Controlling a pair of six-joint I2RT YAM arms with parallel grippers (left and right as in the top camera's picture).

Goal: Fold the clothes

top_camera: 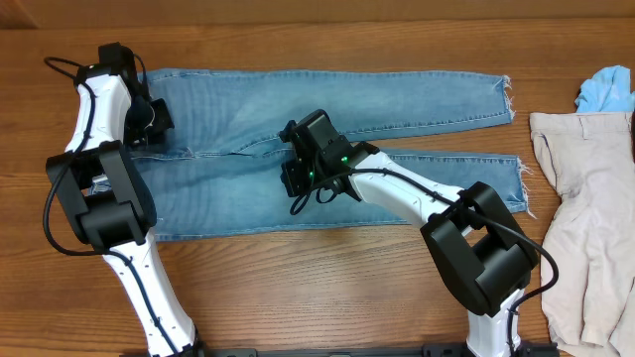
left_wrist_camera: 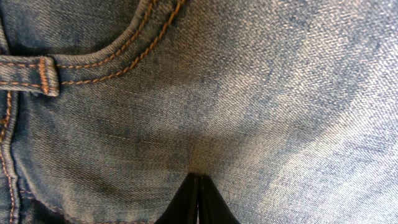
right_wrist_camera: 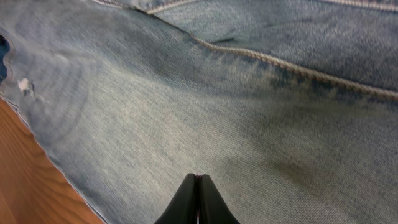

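Observation:
A pair of light blue jeans [top_camera: 397,99] lies flat on the wooden table, waist at the left and both legs stretched to the right. My left gripper [top_camera: 149,121] is at the waist end. In the left wrist view its fingers [left_wrist_camera: 199,178] are shut, tips touching the denim [left_wrist_camera: 261,93] below a pocket seam and belt loop. My right gripper [top_camera: 298,177] is over the near leg close to the crotch. In the right wrist view its fingers [right_wrist_camera: 198,179] are shut just over the denim [right_wrist_camera: 186,106], with no fabric between them.
Beige trousers [top_camera: 585,228] lie crumpled at the right edge, with a light blue cloth [top_camera: 607,91] above them. Bare wooden table [top_camera: 298,288] runs along the front, and also shows beside the jeans' edge in the right wrist view [right_wrist_camera: 18,186].

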